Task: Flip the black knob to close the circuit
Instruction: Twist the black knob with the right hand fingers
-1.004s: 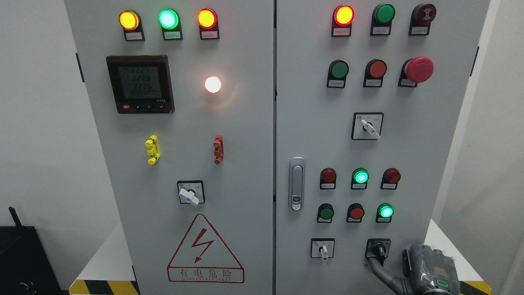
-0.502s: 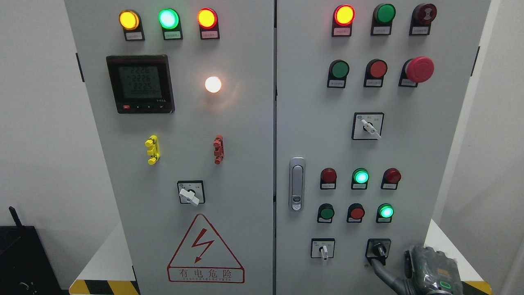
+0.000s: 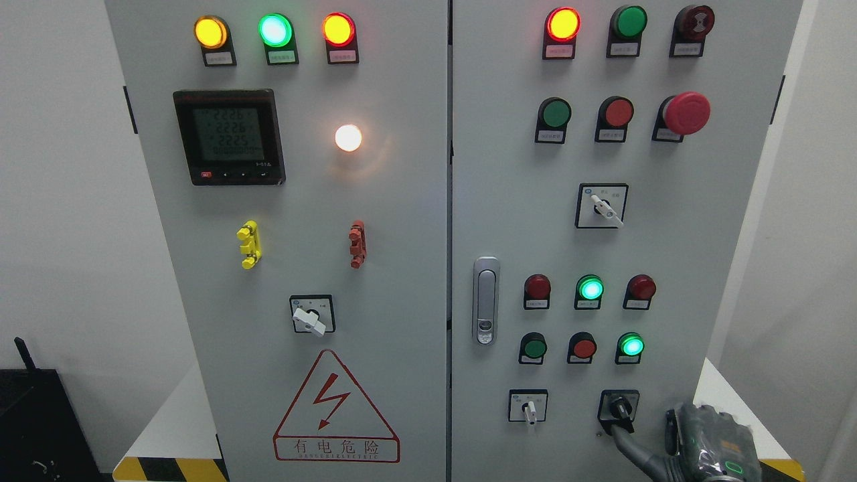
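On the left door of the grey sheet-metal electrical cabinet sat a square black digital meter with a dim greenish screen, a glowing round white lamp, and lower down a red-outlined triangular lightning warning sticker. Pretty standard stuff, smooth painted steel all over.

Moving right, the other door had a shiny oblong chrome latch handle, and near the bottom a small white-handled selector switch. Just right of that was the little black knob on its square black plate, low on the right door, lever angled down and to the right.

The right hand came up from the bottom right corner, dark grey with a glossy plasticky shell and a green-lit bit on the back. One long grey finger was stretched up and to the left, tip right at the knob's lower edge, looked like touching it. It wasn't gripping anything, but honestly I couldn't tell how the other fingers were set, since they were cut off by the frame.
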`<state>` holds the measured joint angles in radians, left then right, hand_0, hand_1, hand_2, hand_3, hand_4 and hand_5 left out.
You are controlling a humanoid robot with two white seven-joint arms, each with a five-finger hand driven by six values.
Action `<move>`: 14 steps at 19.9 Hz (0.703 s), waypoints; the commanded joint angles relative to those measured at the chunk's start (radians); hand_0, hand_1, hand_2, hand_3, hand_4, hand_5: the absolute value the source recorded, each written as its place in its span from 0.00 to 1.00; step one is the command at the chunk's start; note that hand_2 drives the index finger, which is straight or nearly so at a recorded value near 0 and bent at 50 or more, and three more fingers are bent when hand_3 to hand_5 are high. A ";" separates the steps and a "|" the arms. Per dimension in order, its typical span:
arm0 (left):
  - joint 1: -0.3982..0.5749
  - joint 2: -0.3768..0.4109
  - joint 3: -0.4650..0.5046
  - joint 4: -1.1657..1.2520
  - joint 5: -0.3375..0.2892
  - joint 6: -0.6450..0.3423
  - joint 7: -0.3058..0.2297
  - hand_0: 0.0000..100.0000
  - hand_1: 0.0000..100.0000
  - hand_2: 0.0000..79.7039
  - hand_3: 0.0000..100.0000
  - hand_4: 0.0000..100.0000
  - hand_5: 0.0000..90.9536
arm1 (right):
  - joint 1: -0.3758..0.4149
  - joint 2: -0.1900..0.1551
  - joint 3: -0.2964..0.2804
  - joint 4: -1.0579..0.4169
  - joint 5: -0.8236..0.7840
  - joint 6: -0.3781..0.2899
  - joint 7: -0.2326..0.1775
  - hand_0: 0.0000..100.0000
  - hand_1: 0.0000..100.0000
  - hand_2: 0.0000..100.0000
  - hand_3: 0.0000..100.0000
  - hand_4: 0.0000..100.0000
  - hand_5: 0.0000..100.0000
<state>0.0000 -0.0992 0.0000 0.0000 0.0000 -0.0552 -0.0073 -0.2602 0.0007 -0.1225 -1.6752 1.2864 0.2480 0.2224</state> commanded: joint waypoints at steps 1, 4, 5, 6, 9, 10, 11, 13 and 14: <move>0.034 -0.001 0.011 -0.034 0.008 0.000 0.000 0.00 0.00 0.00 0.05 0.03 0.00 | -0.001 -0.004 -0.014 -0.009 -0.005 0.002 0.000 0.00 0.15 0.87 1.00 0.81 0.91; 0.034 -0.001 0.011 -0.034 0.008 0.000 0.000 0.00 0.00 0.00 0.05 0.03 0.00 | -0.001 -0.004 -0.017 -0.011 -0.005 0.000 0.000 0.00 0.15 0.87 1.00 0.81 0.91; 0.034 -0.001 0.011 -0.034 0.008 0.000 0.000 0.00 0.00 0.00 0.05 0.03 0.00 | -0.001 -0.004 -0.022 -0.011 -0.005 0.000 0.000 0.00 0.15 0.87 1.00 0.81 0.91; 0.034 -0.001 0.011 -0.034 0.008 0.000 0.000 0.00 0.00 0.00 0.05 0.03 0.00 | -0.001 -0.004 -0.023 -0.011 -0.007 0.000 0.000 0.00 0.15 0.87 1.00 0.81 0.91; 0.034 -0.001 0.011 -0.034 0.008 0.000 0.000 0.00 0.00 0.00 0.05 0.03 0.00 | 0.001 -0.010 -0.025 -0.023 -0.027 0.000 0.000 0.00 0.15 0.87 1.00 0.82 0.91; 0.034 0.001 0.011 -0.034 0.008 0.001 0.000 0.00 0.00 0.00 0.05 0.03 0.00 | -0.001 -0.011 -0.025 -0.024 -0.027 0.000 0.000 0.00 0.15 0.87 1.00 0.82 0.91; 0.034 -0.001 0.011 -0.034 0.008 0.000 0.000 0.00 0.00 0.00 0.05 0.03 0.00 | -0.001 -0.011 -0.028 -0.024 -0.027 0.002 0.000 0.00 0.15 0.87 1.00 0.82 0.91; 0.034 0.001 0.011 -0.034 0.008 0.000 0.000 0.00 0.00 0.00 0.05 0.03 0.00 | 0.001 -0.011 -0.029 -0.026 -0.027 0.000 0.000 0.00 0.15 0.87 1.00 0.82 0.92; 0.034 0.001 0.011 -0.034 0.008 0.000 0.000 0.00 0.00 0.00 0.05 0.03 0.00 | 0.002 -0.011 -0.028 -0.026 -0.032 0.000 0.000 0.00 0.15 0.87 1.00 0.82 0.92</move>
<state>0.0000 -0.0992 0.0000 0.0000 0.0000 -0.0551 -0.0074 -0.2600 0.0004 -0.1383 -1.6878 1.2654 0.2480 0.2240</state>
